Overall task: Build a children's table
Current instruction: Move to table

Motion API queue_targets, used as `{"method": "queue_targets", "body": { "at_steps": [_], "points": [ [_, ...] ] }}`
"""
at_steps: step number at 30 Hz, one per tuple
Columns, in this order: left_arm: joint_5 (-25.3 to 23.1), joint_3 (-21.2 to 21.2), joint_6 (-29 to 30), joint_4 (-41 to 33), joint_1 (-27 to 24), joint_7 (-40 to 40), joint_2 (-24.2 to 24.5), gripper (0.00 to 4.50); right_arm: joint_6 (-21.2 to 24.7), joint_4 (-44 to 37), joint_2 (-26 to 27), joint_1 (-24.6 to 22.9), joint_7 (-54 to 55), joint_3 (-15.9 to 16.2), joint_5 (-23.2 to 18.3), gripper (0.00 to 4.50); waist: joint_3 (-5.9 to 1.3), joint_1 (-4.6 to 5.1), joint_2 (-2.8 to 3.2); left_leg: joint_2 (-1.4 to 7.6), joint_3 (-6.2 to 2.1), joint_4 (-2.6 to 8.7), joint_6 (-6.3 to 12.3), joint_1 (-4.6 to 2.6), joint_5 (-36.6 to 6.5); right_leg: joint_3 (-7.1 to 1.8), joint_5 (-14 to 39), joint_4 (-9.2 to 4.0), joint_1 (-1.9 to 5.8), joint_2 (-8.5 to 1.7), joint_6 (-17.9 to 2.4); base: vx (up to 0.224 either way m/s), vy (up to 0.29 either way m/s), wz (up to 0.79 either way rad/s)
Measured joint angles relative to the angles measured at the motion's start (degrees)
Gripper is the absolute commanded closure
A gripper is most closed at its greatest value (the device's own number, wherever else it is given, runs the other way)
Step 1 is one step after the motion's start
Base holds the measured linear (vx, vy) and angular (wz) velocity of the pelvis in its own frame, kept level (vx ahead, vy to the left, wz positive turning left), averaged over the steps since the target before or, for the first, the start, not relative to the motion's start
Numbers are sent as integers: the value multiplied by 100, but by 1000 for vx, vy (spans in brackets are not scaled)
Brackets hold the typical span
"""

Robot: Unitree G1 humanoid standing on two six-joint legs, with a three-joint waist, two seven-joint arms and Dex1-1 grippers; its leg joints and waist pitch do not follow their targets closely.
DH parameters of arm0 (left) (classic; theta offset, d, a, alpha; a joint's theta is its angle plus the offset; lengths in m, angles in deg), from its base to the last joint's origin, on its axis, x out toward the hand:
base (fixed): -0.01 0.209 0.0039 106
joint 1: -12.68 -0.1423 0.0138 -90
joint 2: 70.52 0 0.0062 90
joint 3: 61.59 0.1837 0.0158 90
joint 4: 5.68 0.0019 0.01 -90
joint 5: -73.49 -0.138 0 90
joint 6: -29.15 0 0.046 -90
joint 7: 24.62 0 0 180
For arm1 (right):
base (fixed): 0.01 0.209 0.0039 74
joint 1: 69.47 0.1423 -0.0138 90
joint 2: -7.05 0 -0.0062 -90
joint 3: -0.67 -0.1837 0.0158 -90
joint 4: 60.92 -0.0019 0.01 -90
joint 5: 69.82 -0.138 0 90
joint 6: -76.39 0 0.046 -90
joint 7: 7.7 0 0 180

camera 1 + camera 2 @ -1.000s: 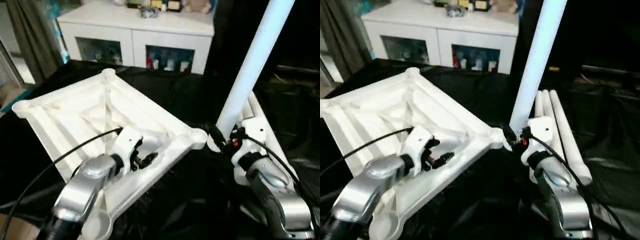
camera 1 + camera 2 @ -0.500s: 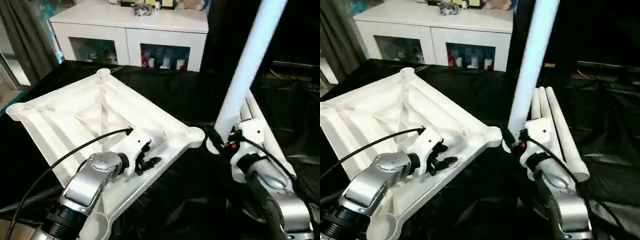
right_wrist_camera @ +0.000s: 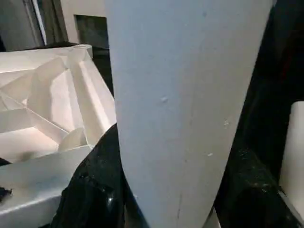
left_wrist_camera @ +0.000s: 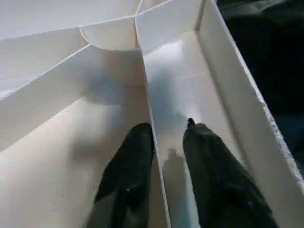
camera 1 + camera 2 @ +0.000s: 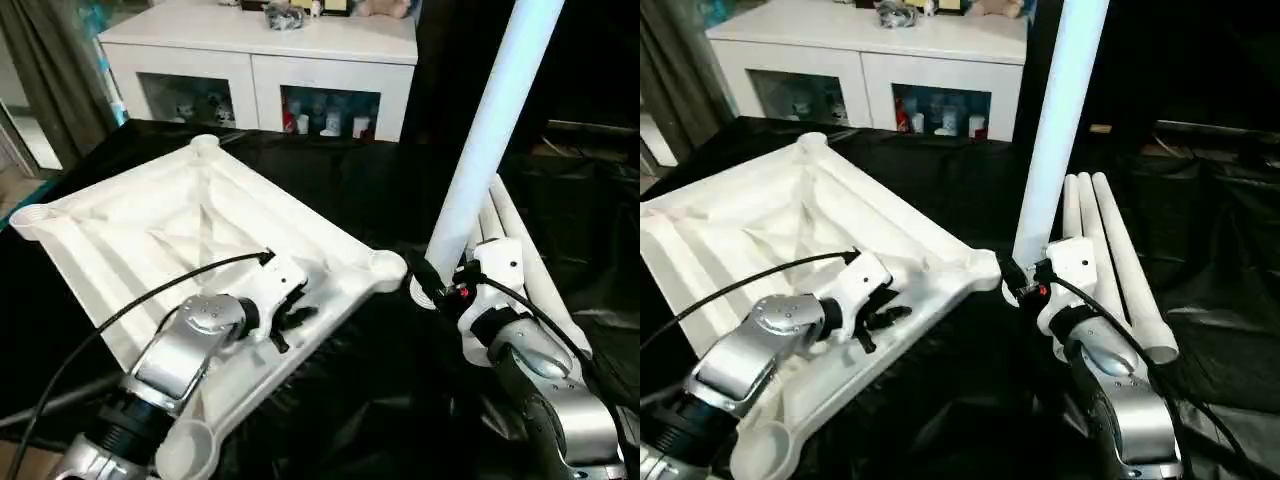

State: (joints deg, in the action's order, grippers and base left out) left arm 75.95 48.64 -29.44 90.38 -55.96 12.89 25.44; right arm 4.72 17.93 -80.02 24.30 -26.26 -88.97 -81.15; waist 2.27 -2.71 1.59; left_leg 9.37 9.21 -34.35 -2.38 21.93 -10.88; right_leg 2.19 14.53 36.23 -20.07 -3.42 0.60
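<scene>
The children's table top (image 5: 180, 225) lies upside down on the black-draped counter (image 5: 360, 190), ribbed underside up, and none of its visible corner sockets carries a leg, so by my reading the build is at its very start: all four legs are left to fit. The right end effector (image 5: 437, 285) is clamped on one white leg (image 5: 490, 130), holding it near upright with its lower end just beside the nearest corner socket (image 5: 385, 268) but not in it. Three more legs (image 5: 1110, 260) lie side by side on the counter, just beyond the right arm. The left end effector (image 4: 166, 142) reaches down into the underside near the rim, its two fingers (image 4: 135, 161) a little apart, one on each side of a thin rib (image 4: 152, 114); whether they actually pinch the rib I cannot tell. Seating the held leg looks like the step in hand
</scene>
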Motion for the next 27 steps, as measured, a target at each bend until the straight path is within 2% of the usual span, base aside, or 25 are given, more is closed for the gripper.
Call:
{"method": "queue_targets", "body": {
  "at_steps": [3,4,7,12,14,17,23,24,27],
  "points": [
    [-39,41,-481,537,300,240,142,366,-37,14,25,7,8,13,10,258,1,-34,1,2,0,5,-3,2,9,5,-2,-1,-4,0,-3,0,0,0],
    [-72,87,-688,651,345,348,214,386,-44,16,39,11,19,11,26,258,1,-30,2,2,3,7,-3,1,9,1,-2,-3,-4,0,-3,0,0,0],
    [-265,213,-1346,958,465,606,472,406,-60,32,65,15,75,11,56,258,3,-10,5,3,4,10,-7,4,12,1,-3,-9,-9,0,-3,0,0,0],
    [-492,307,-2237,1434,640,869,701,444,-102,33,124,17,109,19,75,258,14,-92,35,7,10,16,-13,16,15,5,-1,-12,-21,0,-3,0,0,0],
    [-496,281,-2487,1566,673,1012,755,444,-104,33,124,17,130,18,77,258,16,-131,44,7,19,16,-12,19,15,1,-1,-13,-25,-1,-3,0,0,0],
    [-492,282,-2814,1739,714,1225,766,444,-108,33,125,14,141,15,85,258,16,-134,44,7,34,16,-12,27,15,-11,-1,-15,-37,-3,-3,0,0,0],
    [-619,313,-3089,2049,850,1078,706,444,-109,33,138,18,173,15,93,258,16,-151,44,16,42,17,-12,28,16,-9,-3,-9,-44,-3,-4,0,0,0],
    [-642,304,-3085,2129,889,1008,676,403,-109,33,151,22,172,18,93,258,16,-146,45,19,46,17,-12,26,16,-9,-6,-8,-45,-3,-7,0,0,0],
    [-642,125,-3043,2186,875,959,699,391,-109,32,161,25,116,14,61,258,23,-89,34,28,53,17,-17,26,19,-6,-20,-6,-56,-2,-10,0,0,0]
  ]
}}
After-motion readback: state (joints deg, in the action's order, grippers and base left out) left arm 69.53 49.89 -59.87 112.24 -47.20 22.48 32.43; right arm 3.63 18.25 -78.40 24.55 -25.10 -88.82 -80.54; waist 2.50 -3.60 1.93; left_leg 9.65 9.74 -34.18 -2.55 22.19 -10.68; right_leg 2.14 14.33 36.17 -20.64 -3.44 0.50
